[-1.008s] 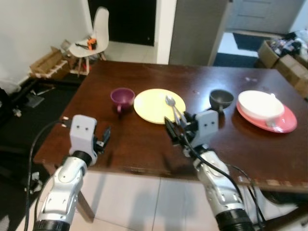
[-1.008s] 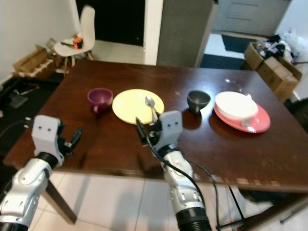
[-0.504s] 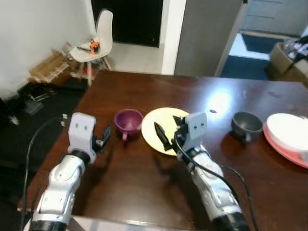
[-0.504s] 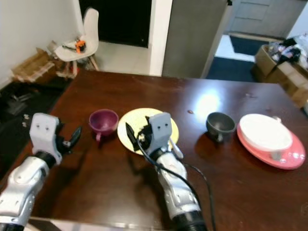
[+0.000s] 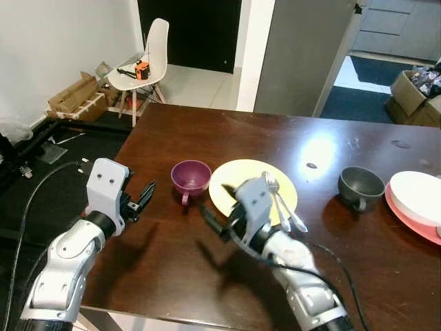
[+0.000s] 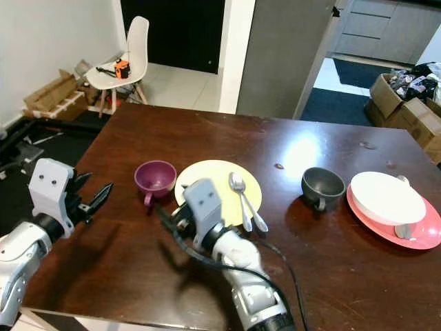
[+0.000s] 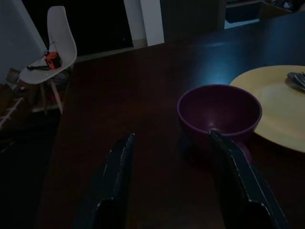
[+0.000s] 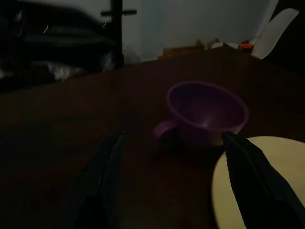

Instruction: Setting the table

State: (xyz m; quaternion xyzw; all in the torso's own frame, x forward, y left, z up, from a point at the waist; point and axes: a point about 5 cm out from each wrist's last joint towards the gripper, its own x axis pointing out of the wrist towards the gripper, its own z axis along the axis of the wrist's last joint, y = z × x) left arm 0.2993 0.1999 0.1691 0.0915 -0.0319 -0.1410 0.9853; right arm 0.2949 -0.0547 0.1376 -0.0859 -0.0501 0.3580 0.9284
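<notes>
A purple cup (image 5: 191, 178) stands on the dark wooden table (image 5: 172, 269), just left of a yellow plate (image 5: 242, 187). A spoon (image 5: 273, 193) and a second utensil lie on the plate. My right gripper (image 5: 215, 212) hovers low over the table in front of the plate. It is open, empty, and pointing at the cup (image 8: 207, 107). My left gripper (image 5: 140, 195) is open and empty to the left of the cup (image 7: 219, 109), a short way off. Further right are a grey cup (image 5: 361, 186) and a white bowl (image 5: 415, 195) on a red plate (image 6: 420, 241).
A white chair (image 5: 146, 56) with an orange object on its seat stands beyond the table's far left corner, beside cardboard boxes (image 5: 74, 95). A grey cabinet (image 5: 306, 48) rises behind the table. The table's left edge (image 5: 117, 158) lies under my left arm.
The camera has moved closer to the table. My right gripper has swung left from the plate's near edge and now faces the purple cup. My left gripper has come nearer the cup.
</notes>
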